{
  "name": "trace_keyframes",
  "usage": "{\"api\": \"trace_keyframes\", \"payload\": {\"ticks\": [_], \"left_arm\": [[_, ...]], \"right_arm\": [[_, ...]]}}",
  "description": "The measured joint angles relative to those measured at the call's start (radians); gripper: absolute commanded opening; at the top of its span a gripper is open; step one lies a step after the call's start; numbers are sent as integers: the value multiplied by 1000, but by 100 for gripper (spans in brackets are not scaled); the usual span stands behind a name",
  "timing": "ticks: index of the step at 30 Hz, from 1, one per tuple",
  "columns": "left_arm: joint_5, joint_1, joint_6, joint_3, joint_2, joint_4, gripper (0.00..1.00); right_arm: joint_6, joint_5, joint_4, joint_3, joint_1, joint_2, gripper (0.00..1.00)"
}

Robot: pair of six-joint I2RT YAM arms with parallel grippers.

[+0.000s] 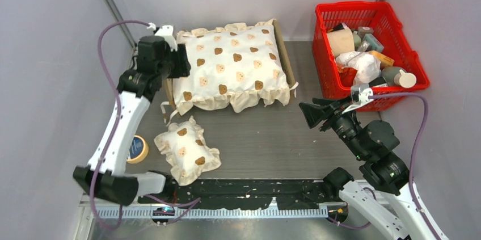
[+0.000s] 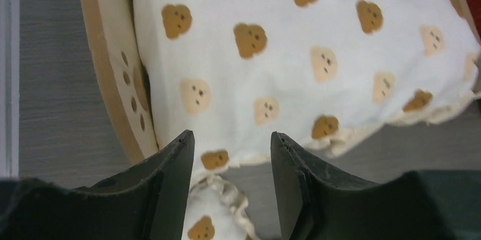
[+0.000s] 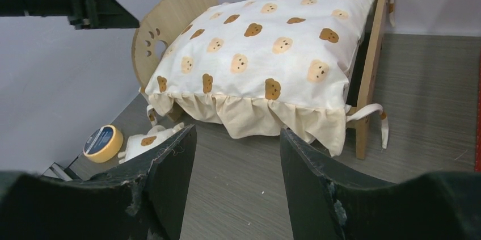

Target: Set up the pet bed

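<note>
pet bed (image 1: 287, 61) on desk (image 1: 272, 138), cushion (image 1: 232, 64) on top, red basket (image 1: 326, 75) just right of it. l pincer (image 2: 231, 138) apart, over bed's headboard end. r pincer (image 3: 238, 132) apart, empty, near bed's foot end. pillow (image 1: 186, 149) lies in front of bed.

Place: robot test cell, a lab.
Around the tabletop (image 1: 266, 143): plain pale wall panels (image 1: 45, 53).
Tabletop's near edge: metal mounting rail (image 1: 227, 212), purple cables (image 1: 100, 41).
</note>
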Motion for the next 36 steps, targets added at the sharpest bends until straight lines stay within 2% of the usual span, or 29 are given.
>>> {"api": "trace_keyframes", "payload": {"ticks": [3, 5, 11, 15, 19, 25, 28, 29, 30, 36], "left_arm": [[-17, -53, -27, -72, -161, -74, 54], [-59, -56, -98, -149, -290, -110, 55], [-113, -61, -347, -564, -653, -201, 60], [-108, -65, -521, -747, -703, -236, 65], [-91, -74, -652, -837, -654, -232, 68], [-63, -93, -742, -844, -388, -163, 48], [-67, -112, -764, -853, -277, -155, 26], [-66, -115, -769, -862, -267, -150, 10], [-65, -119, -780, -874, -268, -143, 0], [-75, -143, -829, -937, -425, -142, 0]], "right_arm": [[4, -10, 2, -7, 0, 2, 61], [11, -27, 7, -18, 0, 3, 62], [45, -71, 44, -79, 0, 0, 61], [51, -83, 42, -94, 0, -13, 62], [47, -84, 45, -93, 0, -41, 62], [33, -80, 42, -93, 0, -60, 62], [24, -78, 35, -86, 0, -60, 62], [21, -77, 33, -84, 0, -60, 62], [20, -77, 31, -81, 0, -60, 62], [15, -64, 15, -55, 0, -74, 61]]}}
